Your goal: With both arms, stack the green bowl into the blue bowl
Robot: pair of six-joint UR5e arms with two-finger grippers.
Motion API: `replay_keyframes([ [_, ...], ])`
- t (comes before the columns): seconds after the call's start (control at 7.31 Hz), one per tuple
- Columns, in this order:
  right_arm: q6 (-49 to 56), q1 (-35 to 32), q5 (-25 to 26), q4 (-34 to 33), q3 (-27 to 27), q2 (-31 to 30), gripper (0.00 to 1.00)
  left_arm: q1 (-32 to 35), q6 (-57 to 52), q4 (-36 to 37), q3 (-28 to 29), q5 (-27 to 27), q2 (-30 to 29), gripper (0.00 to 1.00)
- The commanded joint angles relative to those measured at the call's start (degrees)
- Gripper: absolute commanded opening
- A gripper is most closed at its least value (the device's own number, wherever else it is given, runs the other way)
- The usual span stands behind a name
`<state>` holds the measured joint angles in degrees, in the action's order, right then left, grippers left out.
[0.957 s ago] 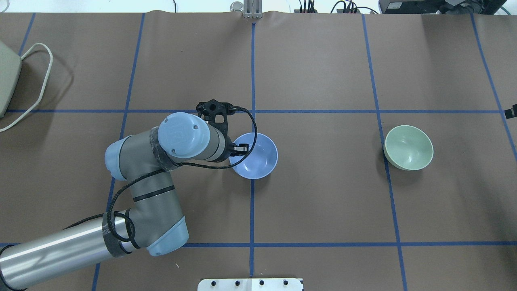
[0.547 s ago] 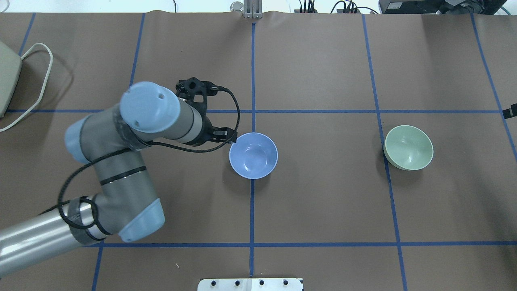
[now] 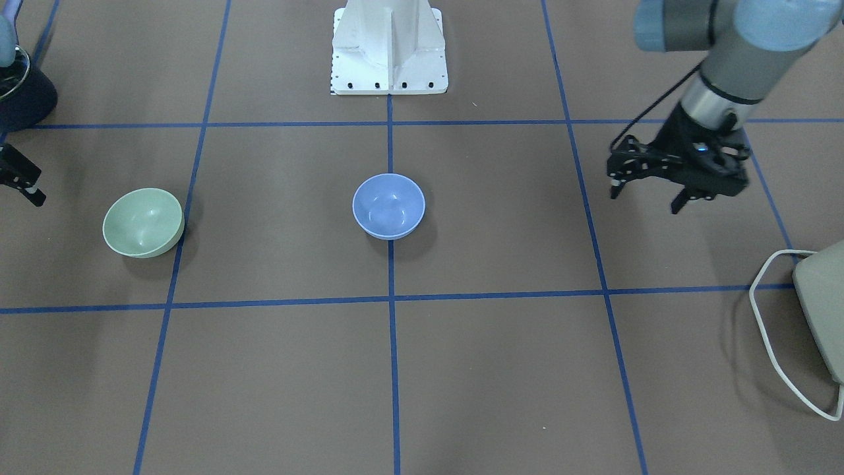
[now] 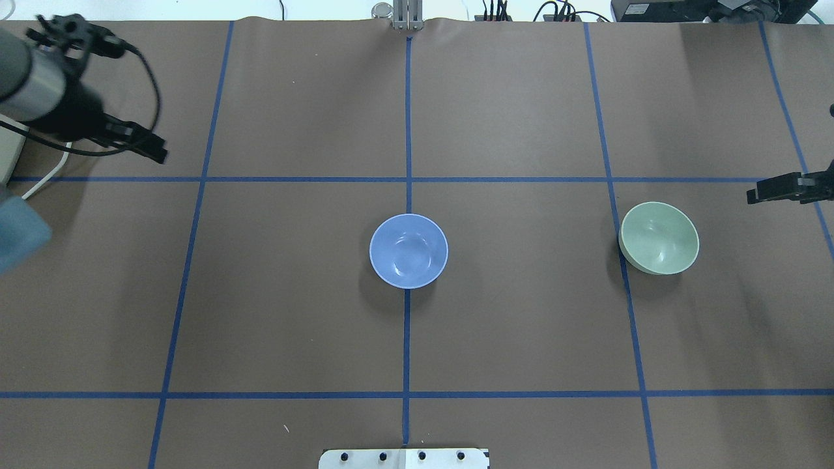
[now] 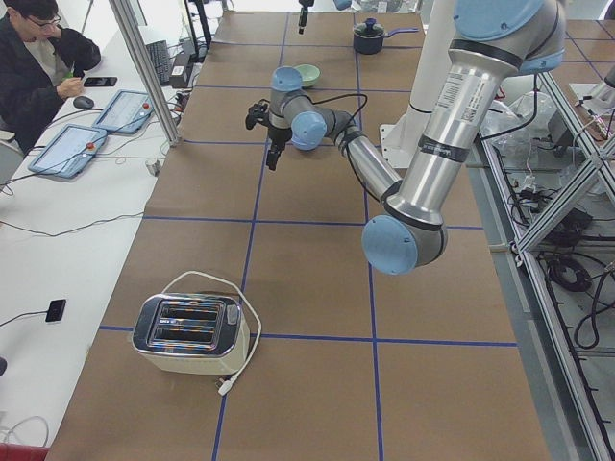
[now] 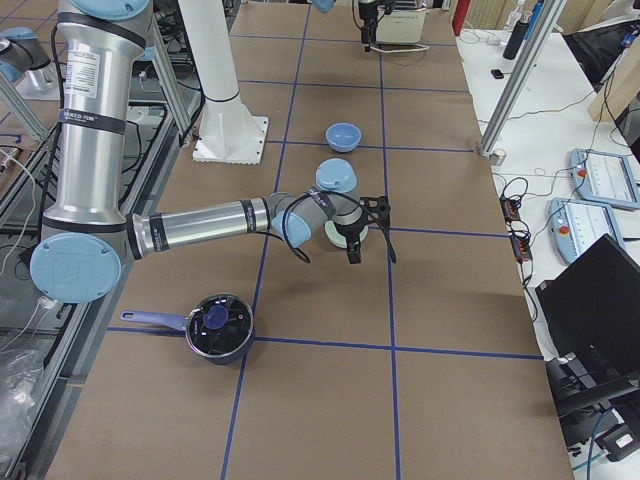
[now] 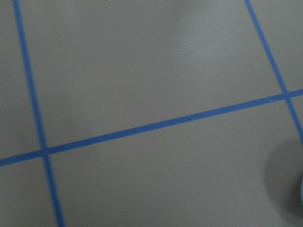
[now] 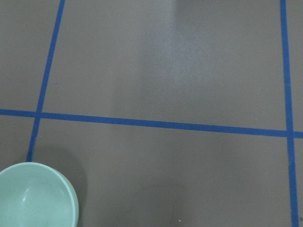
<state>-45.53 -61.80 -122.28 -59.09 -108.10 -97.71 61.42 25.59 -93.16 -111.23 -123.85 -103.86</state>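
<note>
Left gripper (image 3: pixel 645 201) withdrew from blue bowl (image 3: pixel 389 206), spread, empty; right gripper (image 4: pixel 774 191): cannot tell.

No text, number or brand can be read in any view. Small dark lettering runs along the silver tube of the left arm (image 5: pixel 450 101) and of the right arm (image 6: pixel 84 88), but it is too small to make out.

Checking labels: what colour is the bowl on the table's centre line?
Periwinkle blue. The bowl shows best in the overhead view.
</note>
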Motion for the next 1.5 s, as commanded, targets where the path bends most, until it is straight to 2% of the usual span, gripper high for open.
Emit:
replay_keyframes([
  [0.0, -9.72, 10.60, 8.44, 0.29, -1.15, 2.08, 1.00, 17.34, -29.05, 0.35, 4.93, -7.42, 9.61, 0.99],
  [0.14, -9.66, 13.25, 10.47, 0.03, -1.15, 2.09, 1.00, 24.46, -39.63, 0.35, 9.40, -14.16, 11.82, 0.99],
  [0.41, -8.79, 17.13, 12.40, 0.03, -0.37, 1.91, 1.00, 29.69, -42.29, -0.52, 16.79, -16.25, 15.26, 0.99],
  [0.55, -7.57, 17.76, 13.12, 0.12, -0.01, 1.48, 0.97, 31.29, -42.29, -2.01, 17.27, -15.47, 16.23, 0.99],
  [0.96, -7.38, 17.76, 13.04, 0.38, 1.57, 1.29, 0.50, 32.27, -42.11, -6.77, 17.45, -15.46, 20.98, 0.99],
  [1.09, -7.38, 17.68, 13.12, 0.38, 2.09, 1.29, 0.25, 32.36, -42.11, -6.77, 17.62, -15.46, 21.16, 0.99],
  [1.23, -7.46, 17.76, 13.21, 0.38, 2.80, 1.64, 0.08, 32.45, -42.11, -6.86, 17.45, -15.46, 21.85, 0.99],
  [1.37, -7.47, 17.68, 13.13, 0.38, 2.72, 1.82, 0.00, 32.45, -42.03, -6.86, 17.45, -15.46, 21.77, 0.99],
])
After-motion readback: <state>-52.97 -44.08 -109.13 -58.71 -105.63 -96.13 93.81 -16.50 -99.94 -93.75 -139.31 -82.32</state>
